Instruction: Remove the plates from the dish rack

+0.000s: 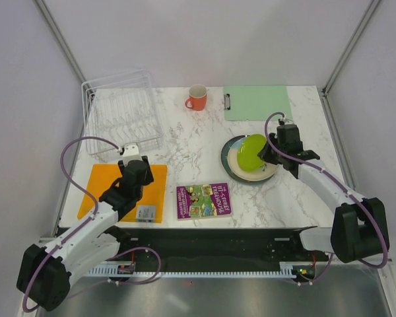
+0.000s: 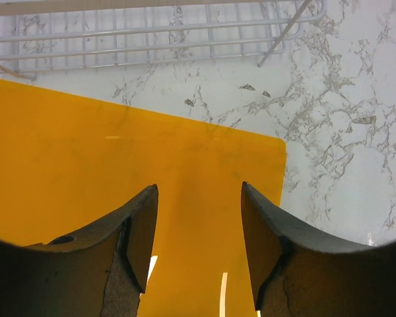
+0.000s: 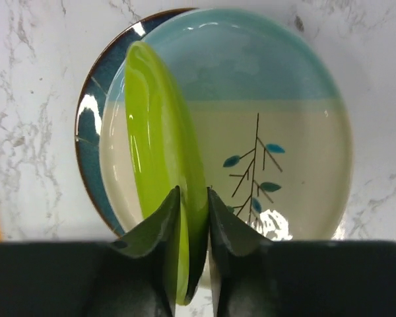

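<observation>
**Nearly finished: one set-down to go**

On your left, the dish rack (image 1: 122,112) shows no plates in its slots. Your left gripper (image 2: 199,190) hangs half open and empty over the orange mat (image 2: 86,165). On your right, the right gripper (image 3: 193,195) pinches the lime green plate (image 3: 158,132) on edge above the sprig-patterned plate (image 3: 284,132), which lies on the dark teal plate (image 3: 89,125). Lowering it looks like all that remains.

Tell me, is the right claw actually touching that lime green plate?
Touching. The right wrist view shows the right gripper clamped on the lime green plate, a finger pressed against each face.
</observation>
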`<state>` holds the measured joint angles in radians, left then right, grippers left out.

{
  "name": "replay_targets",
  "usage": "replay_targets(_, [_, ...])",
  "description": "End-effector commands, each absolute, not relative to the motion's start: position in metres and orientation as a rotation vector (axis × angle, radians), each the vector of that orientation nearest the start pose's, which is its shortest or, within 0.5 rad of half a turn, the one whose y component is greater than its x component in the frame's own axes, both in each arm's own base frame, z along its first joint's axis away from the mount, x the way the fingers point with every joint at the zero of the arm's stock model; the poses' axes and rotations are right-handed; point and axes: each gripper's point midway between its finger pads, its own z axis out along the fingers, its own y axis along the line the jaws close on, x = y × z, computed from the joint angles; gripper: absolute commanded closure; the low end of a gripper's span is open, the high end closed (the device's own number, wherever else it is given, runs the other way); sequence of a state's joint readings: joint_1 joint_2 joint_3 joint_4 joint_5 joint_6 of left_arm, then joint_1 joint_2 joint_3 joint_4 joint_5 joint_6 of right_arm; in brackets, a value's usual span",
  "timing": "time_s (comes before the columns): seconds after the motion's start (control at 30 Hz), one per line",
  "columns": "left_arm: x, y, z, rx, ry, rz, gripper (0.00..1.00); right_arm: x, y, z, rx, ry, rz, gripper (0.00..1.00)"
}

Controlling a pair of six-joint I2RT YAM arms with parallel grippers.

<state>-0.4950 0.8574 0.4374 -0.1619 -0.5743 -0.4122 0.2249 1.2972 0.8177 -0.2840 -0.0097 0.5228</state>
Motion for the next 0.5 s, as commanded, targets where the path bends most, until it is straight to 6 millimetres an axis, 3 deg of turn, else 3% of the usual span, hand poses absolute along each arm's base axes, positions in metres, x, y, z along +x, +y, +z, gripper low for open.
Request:
replay_targets(0.0, [0.282, -0.051, 0.137, -0.237, 1.92, 0.055, 0.4, 0.338, 0.097, 0.103, 0.334, 2.321, 0.365, 0.63])
replay_targets(0.03, [0.282, -0.05, 0.14, -0.238, 1.91, 0.053, 0.4, 0.337, 0.096, 0.101, 0.343, 2.33, 0.361, 0.58])
replay_targets(0.07, [0.281, -0.05, 0.147, -0.243, 1.884, 0.036, 0.4, 0.336, 0.093, 0.1, 0.349, 2.333, 0.345, 0.42])
replay_targets(0.17, [0.28, -0.048, 0.158, -0.226, 1.847, 0.033, 0.38, 0.333, 0.087, 0.101, 0.349, 2.334, 0.301, 0.23])
replay_targets(0.33, [0.28, -0.04, 0.169, -0.24, 1.775, 0.051, 0.26, 0.332, 0.074, 0.121, 0.321, 2.275, 0.23, 0.11])
replay_targets(0.37, [0.279, -0.038, 0.169, -0.243, 1.774, 0.063, 0.23, 0.333, 0.071, 0.126, 0.316, 2.258, 0.213, 0.05])
replay_targets(0.47, [0.282, -0.035, 0.175, -0.272, 1.745, 0.077, 0.14, 0.333, 0.057, 0.149, 0.301, 2.172, 0.145, 0.02])
